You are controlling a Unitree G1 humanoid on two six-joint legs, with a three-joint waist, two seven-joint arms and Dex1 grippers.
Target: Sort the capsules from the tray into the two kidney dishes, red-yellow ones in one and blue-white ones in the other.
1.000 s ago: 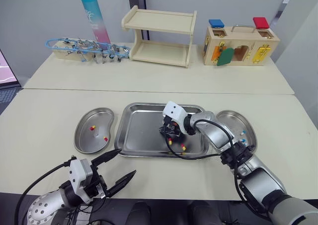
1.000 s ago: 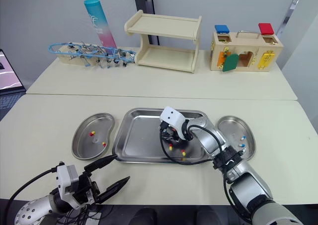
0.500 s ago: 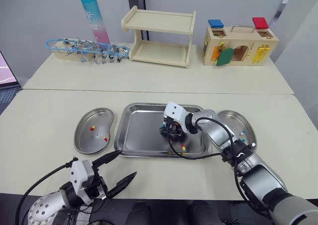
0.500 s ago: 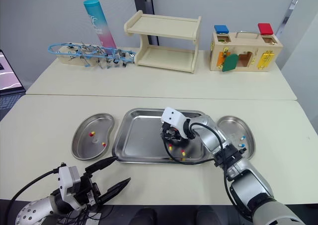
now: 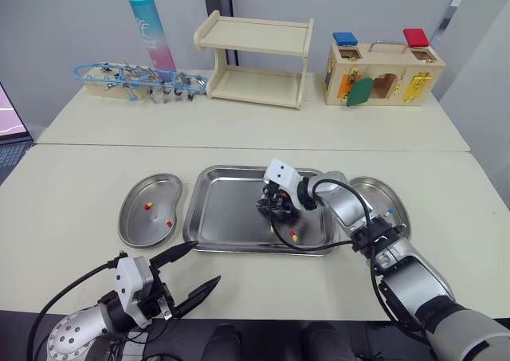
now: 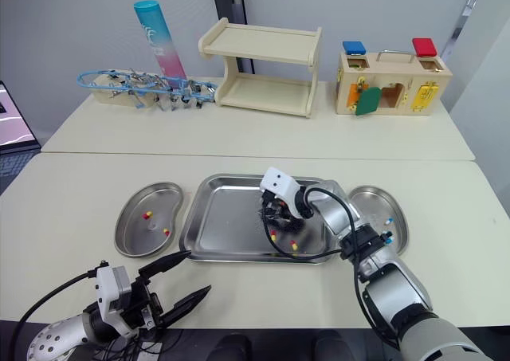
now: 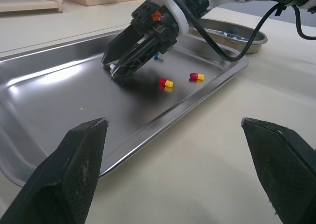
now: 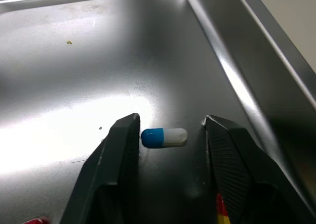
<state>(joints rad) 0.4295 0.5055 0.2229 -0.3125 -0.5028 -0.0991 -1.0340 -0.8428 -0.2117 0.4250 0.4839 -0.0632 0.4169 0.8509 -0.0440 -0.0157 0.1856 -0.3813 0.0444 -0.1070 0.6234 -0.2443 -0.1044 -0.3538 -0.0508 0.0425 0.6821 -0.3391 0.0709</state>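
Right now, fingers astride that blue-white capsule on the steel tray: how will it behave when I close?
Rounded and lying on the shiny steel tray, the blue-white capsule will probably stay between the fingers and be gripped. It looks small and light, perhaps crushable, so the closing right gripper should likely squeeze gently.

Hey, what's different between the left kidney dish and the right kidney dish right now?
The left dish holds two red-yellow capsules; the right dish holds blue-white capsules. The left dish lies fully in view, while the robot's right arm crosses the right dish's near edge. Both are shiny metal, kidney-shaped, flanking the tray.
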